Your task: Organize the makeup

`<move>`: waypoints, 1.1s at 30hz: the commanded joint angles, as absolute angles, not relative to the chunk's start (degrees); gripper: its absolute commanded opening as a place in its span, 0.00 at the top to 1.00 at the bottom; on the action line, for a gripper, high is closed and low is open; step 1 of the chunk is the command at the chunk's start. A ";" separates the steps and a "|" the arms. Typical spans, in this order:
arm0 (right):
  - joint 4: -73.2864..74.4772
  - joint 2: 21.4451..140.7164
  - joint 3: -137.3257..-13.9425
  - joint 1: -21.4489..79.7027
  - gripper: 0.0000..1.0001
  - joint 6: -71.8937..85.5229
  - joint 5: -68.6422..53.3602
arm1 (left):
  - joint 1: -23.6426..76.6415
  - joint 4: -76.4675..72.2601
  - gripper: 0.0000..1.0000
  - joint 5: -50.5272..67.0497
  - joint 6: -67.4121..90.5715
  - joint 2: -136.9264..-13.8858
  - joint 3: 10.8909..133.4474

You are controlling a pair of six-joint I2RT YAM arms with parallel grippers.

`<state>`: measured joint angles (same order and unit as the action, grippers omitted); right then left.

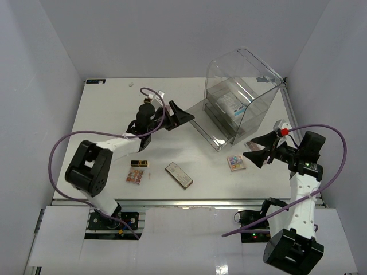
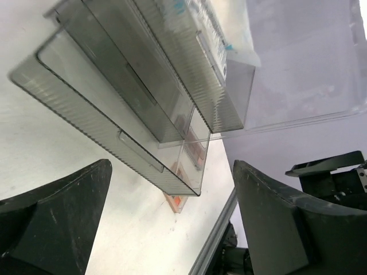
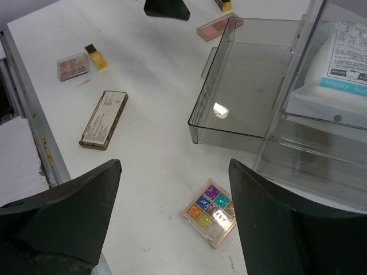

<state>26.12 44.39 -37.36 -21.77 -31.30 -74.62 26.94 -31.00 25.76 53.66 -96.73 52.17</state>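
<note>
Top view. On the white table [image 1: 109, 109]: a tall clear acrylic drawer box [image 1: 252, 74] at the far right, with one clear drawer [image 1: 212, 129] pulled out toward the middle. A white packet with blue print [image 1: 234, 103] lies inside the box. The left gripper [image 1: 182, 116] is just beside the pulled drawer's end, jaws spread, nothing between them. The right gripper [image 1: 255, 150] is near the box's front corner, jaws spread, holding nothing. Loose on the table: a square multicolour eyeshadow palette [image 1: 235, 162] just beside the right gripper; a long dark compact [image 1: 179, 175] in the middle; a black-and-gold lipstick tube [image 1: 139, 163] and a small pink eyeshadow palette [image 1: 134, 176] close together at the left

Left wrist view. Two black fingers [image 2: 57, 223] stand wide apart, with the stacked clear drawers beyond them, the lowest drawn out

Right wrist view. Both fingers stand wide apart above the multicolour palette. The pulled drawer lies ahead, with the packet higher in the box at right. A flat pink palette [image 3: 219, 26] lies by the drawer's far end. The compact, lipstick tube and small palette lie at the left
</note>
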 commanded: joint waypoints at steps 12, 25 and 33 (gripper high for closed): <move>27.18 51.68 -46.07 8.04 0.17 -33.61 -50.41 | 12.46 8.05 0.02 -2.30 35.17 -54.48 38.73; 28.55 82.99 -67.42 48.66 0.14 -32.14 -16.43 | 10.63 29.42 0.02 -3.94 31.77 -30.36 40.96; 27.07 109.77 -93.25 59.56 0.10 -21.47 -11.51 | 10.81 38.85 0.02 -12.20 35.14 -11.68 40.71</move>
<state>28.59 100.56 -81.28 56.32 -27.98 -15.57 10.83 31.93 -6.79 33.43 -18.71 40.09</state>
